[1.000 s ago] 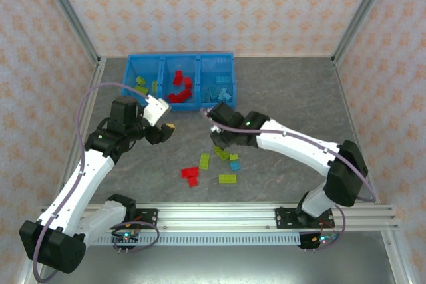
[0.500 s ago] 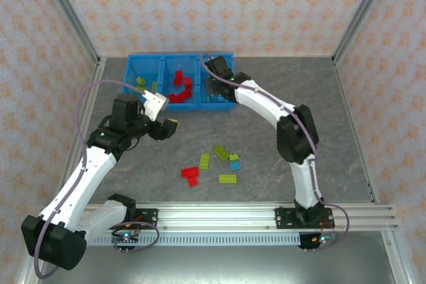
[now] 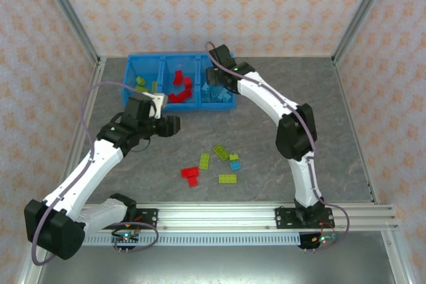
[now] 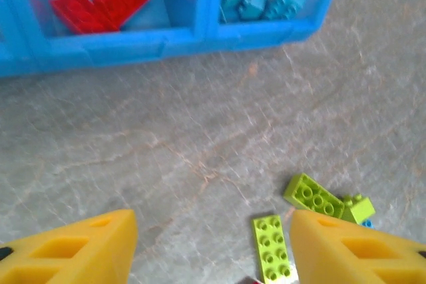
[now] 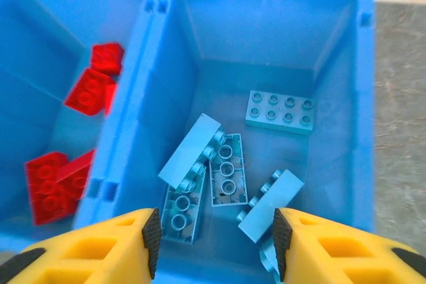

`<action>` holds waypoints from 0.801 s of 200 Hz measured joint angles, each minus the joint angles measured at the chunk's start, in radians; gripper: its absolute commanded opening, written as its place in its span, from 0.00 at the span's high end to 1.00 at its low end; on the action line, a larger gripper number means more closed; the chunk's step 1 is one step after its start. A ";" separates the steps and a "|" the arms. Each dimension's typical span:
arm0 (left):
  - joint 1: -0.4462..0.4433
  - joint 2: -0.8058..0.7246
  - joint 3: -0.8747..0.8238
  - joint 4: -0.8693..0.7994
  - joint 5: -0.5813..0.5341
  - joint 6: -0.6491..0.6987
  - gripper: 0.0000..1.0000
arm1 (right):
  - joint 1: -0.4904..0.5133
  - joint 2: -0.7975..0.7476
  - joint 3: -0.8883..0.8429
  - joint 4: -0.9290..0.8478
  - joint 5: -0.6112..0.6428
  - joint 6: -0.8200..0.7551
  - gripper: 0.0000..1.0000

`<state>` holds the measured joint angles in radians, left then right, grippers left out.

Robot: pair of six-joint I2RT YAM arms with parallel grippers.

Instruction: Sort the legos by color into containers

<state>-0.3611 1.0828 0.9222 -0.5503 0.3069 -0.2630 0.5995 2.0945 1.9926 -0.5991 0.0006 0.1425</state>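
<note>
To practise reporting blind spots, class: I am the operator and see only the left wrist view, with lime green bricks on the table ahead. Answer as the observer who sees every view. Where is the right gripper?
Observer: The right gripper hangs open and empty over the right compartment, above light blue bricks.
Operator: What is in the left compartment?
Observer: Lime green bricks.
Operator: Any loose bricks outside my frame?
Observer: Red bricks, and one more lime green brick to their right.

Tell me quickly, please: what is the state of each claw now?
Left claw: open, holding nothing.
Right claw: open, holding nothing, above the light blue legos.
</note>
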 measured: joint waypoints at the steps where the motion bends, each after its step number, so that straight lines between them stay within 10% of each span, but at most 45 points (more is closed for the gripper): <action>1: -0.004 0.002 0.001 -0.002 -0.005 -0.001 0.40 | 0.000 -0.008 -0.005 0.000 -0.001 0.000 0.48; 82: -0.426 0.380 0.135 -0.143 -0.153 -0.159 0.37 | -0.003 -0.696 -0.442 -0.040 0.025 0.064 0.09; 160: -0.481 0.681 0.158 -0.154 -0.202 -0.183 0.48 | -0.007 -0.767 -0.581 -0.172 0.072 0.093 0.06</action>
<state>-0.8421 1.7634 1.0801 -0.7048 0.1047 -0.4458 0.5926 1.3273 1.4120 -0.7715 0.0727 0.2356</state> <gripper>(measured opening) 0.561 0.943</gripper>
